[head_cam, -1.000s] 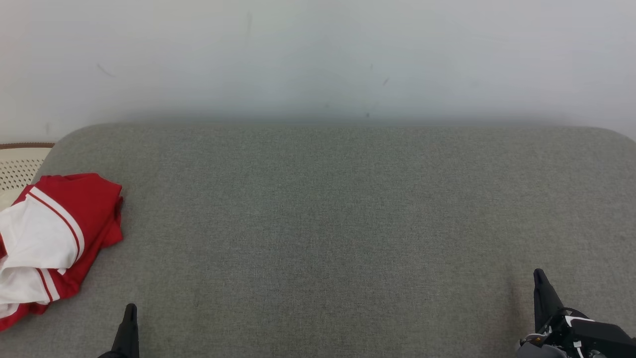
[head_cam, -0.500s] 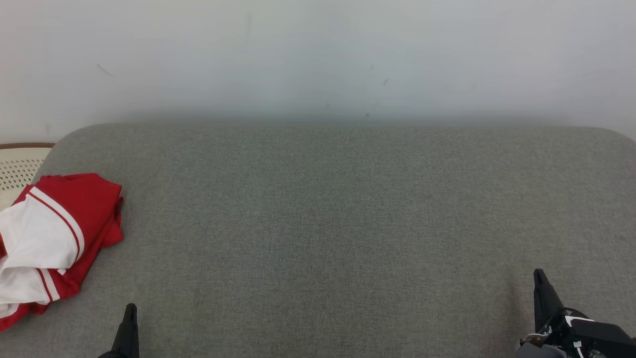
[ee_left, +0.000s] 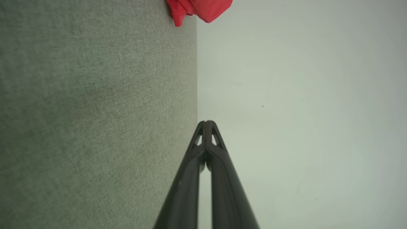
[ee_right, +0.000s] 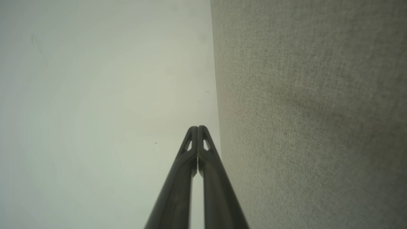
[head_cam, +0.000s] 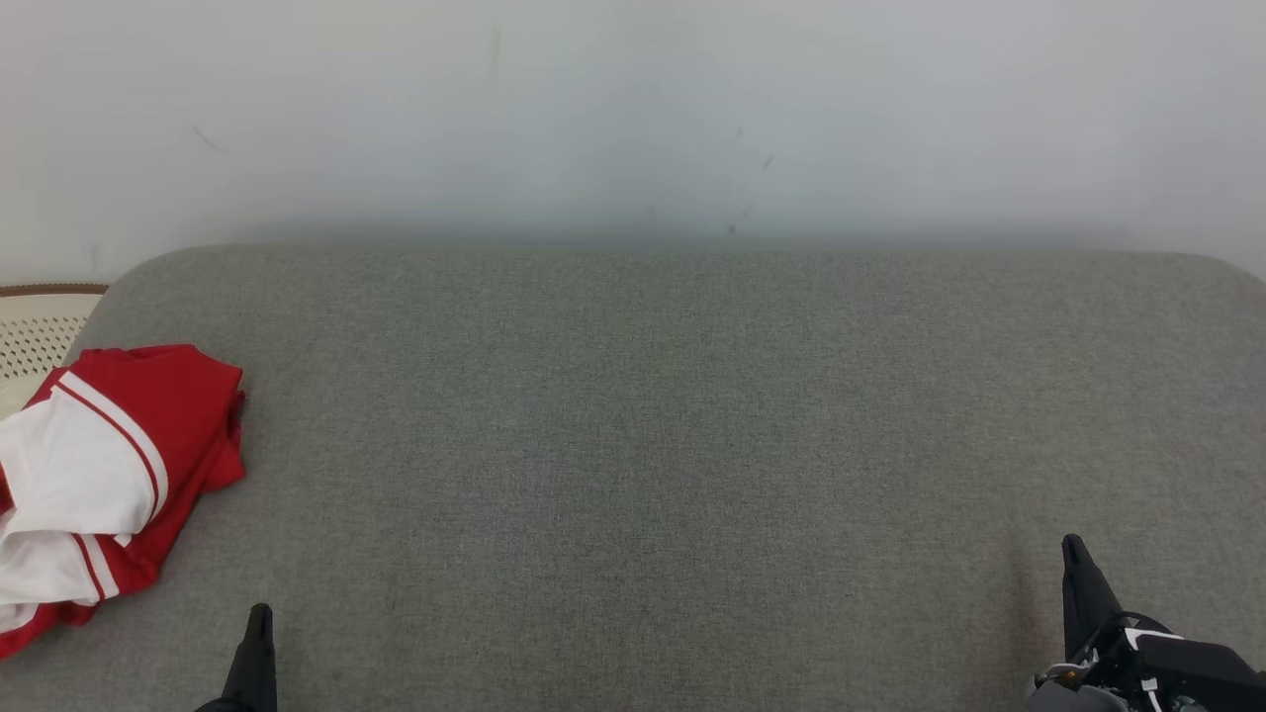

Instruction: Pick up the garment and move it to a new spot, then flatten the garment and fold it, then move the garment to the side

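A red and white garment (head_cam: 104, 475) lies folded in a loose bundle at the far left edge of the grey cushion (head_cam: 673, 445). A red corner of the garment (ee_left: 200, 9) shows at the top of the left wrist view. My left gripper (head_cam: 259, 618) rests low at the front left, a short way right of the garment, its fingertips (ee_left: 206, 122) pressed together with nothing between them. At the front right sits my right gripper (head_cam: 1073, 549), likewise shut and holding nothing, tips touching (ee_right: 197, 128).
A pale perforated basket (head_cam: 35, 331) with a brown rim stands past the cushion's left end. A plain white wall (head_cam: 633, 119) rises behind the cushion. The wide middle and right of the cushion is bare fabric.
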Controlling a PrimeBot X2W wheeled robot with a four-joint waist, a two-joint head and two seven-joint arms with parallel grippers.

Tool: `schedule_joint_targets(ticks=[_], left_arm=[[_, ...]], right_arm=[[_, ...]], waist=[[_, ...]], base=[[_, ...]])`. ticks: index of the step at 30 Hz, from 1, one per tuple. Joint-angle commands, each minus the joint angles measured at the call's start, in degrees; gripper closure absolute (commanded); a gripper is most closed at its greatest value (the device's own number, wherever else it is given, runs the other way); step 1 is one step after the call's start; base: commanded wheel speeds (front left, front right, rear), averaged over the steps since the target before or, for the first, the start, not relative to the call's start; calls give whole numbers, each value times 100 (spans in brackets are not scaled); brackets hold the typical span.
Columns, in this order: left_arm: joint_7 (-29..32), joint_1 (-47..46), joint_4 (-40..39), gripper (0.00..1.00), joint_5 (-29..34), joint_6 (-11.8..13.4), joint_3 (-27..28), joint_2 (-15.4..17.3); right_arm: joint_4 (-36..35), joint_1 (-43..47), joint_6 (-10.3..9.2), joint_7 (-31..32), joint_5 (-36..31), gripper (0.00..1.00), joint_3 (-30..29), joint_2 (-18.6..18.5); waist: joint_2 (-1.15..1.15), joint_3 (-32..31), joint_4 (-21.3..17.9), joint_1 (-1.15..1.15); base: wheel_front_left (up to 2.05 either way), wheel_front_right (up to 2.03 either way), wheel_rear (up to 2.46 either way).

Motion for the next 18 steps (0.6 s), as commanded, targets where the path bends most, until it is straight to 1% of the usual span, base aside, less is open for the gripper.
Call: schedule_joint_targets(ticks=[1,18], left_arm=[[11,-51,-2,100,-54,-13,12,20],[11,-51,-2,100,-54,-13,12,20]], right_arm=[[-10,-26,3,-3,13,100,4,10],[-10,-26,3,-4,13,100,5,10]], waist=[[0,0,0,0],[0,0,0,0]], base=[[0,0,0],[0,0,0]])
